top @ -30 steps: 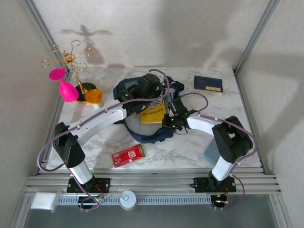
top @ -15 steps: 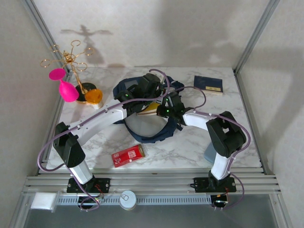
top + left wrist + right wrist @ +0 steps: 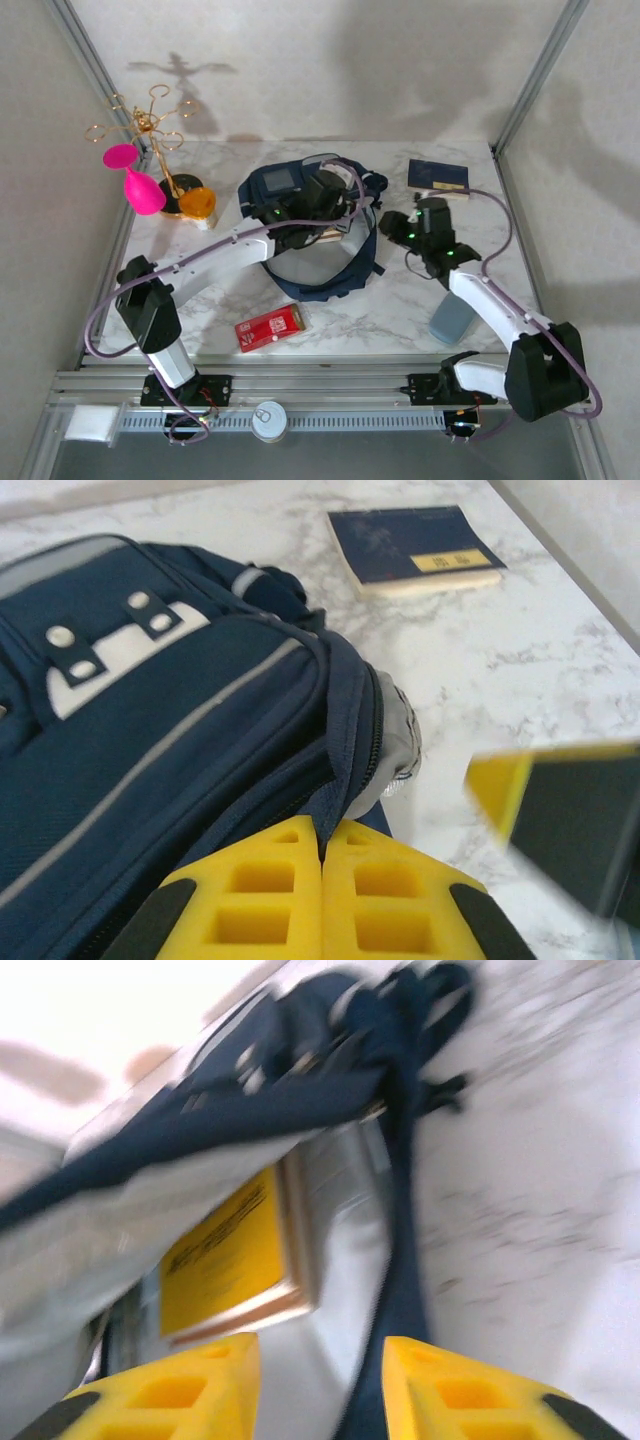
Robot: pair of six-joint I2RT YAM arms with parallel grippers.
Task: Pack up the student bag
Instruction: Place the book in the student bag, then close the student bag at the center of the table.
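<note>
The student bag (image 3: 268, 186) is seen mid-bench (image 3: 400, 300), toward the far edge. Its opening rim is pinched by the closed left pincer (image 3: 322, 842). The right pincer (image 3: 320, 1360) is parted narrowly, gripping nothing, at the bag's right edge, where a yellow book (image 3: 225, 1250) is seen inside. Bare marble is seen toward the near edge, beside a red packet (image 3: 270, 327). A navy book (image 3: 438, 178) lies at the far-right corner.

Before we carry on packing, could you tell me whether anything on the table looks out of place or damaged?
Nothing stands out. The backpack lies on the table, its flap pinched by the left gripper, with a yellow book inside. The blue book and red box lie tidily outside.
</note>
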